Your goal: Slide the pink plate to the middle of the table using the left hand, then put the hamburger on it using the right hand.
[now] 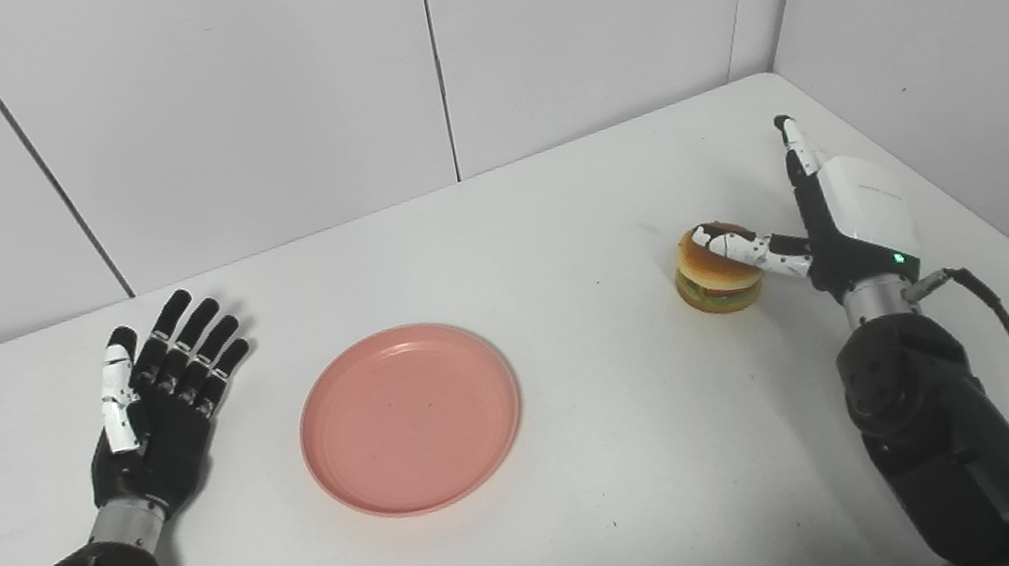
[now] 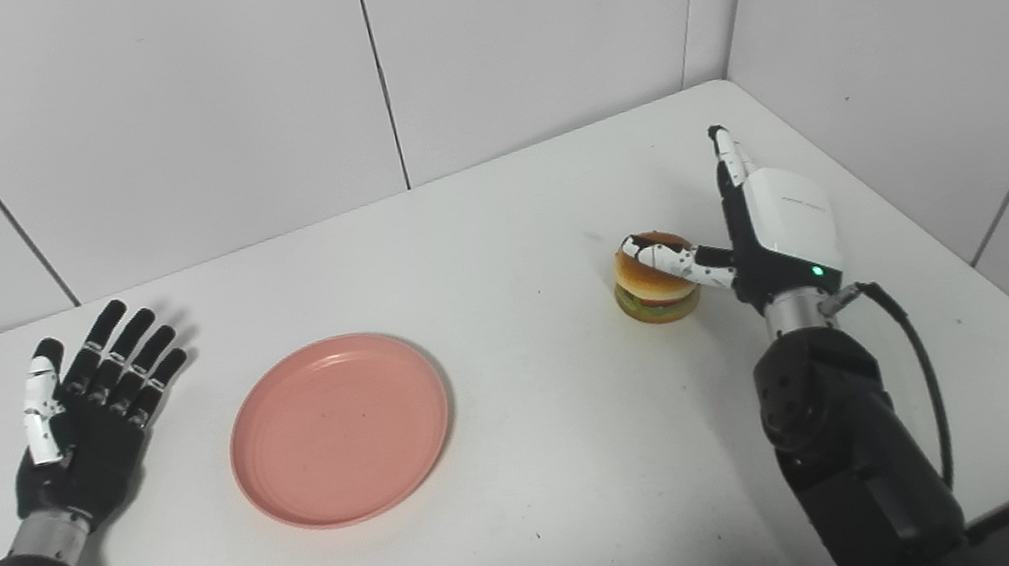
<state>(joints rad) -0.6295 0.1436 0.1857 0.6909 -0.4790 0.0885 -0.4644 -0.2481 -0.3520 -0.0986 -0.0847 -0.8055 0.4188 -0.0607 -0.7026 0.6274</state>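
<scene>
Where table [image 1: 595, 471] spans | one plate [image 1: 411, 419] — one hamburger [image 1: 717, 270]

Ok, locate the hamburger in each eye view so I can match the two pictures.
Left eye view: the hamburger sits right of centre, against the right hand.
Right eye view: the hamburger is again right of centre, but further left in the frame.
Shared landmark: the pink plate lies to its left in both, apart from it.

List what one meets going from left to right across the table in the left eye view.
left hand → pink plate → hamburger → right hand, whose thumb lies on top of the hamburger.
</scene>
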